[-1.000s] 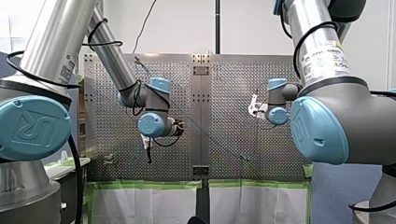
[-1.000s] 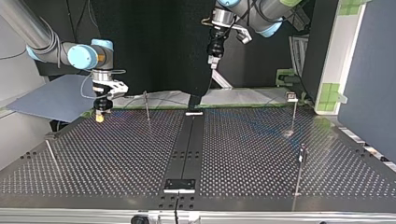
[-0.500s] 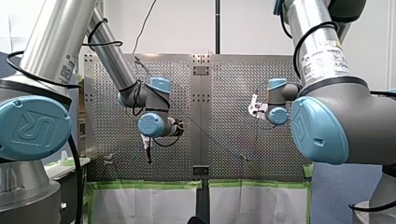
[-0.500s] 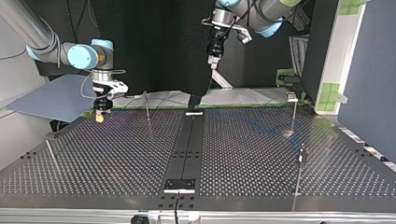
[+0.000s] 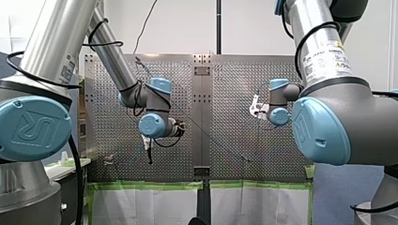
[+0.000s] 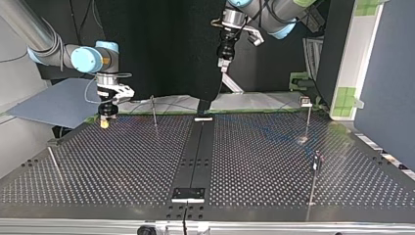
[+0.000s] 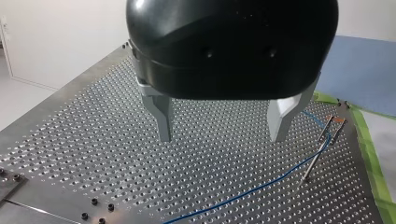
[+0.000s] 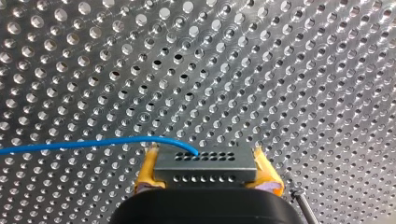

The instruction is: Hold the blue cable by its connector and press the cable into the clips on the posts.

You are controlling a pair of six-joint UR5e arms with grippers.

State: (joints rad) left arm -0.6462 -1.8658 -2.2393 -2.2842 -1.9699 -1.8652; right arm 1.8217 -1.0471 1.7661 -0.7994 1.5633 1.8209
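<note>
Right wrist view is the useful one here: my right gripper (image 8: 204,156) has its yellow pads (image 8: 145,175) clamped on both sides of the grey connector (image 8: 205,170). The blue cable (image 8: 93,142) comes out of the connector's face and curves off sideways, low over the perforated table (image 8: 280,70). My left gripper (image 7: 222,135) is spread wide with nothing between its metal fingers (image 7: 161,116), hanging well above the table.

Where this could go wrong, imo: the cable is thin and bends sharply right where it leaves the connector. Pulling it tight toward a post could kink it there, or twist the connector askew in the pads. The posts (image 6: 307,117) are skinny too, so a sideways shove might just flex one instead of seating the cable.

Top view puts the right gripper at the table's far-left corner with a post (image 6: 153,111) near it, but the cable hardly shows there. Left wrist view does show it, trailing across the table to a post (image 7: 317,156) by the edge with the green tape (image 7: 369,140). Whether it's already seated on that one, I can't tell.
</note>
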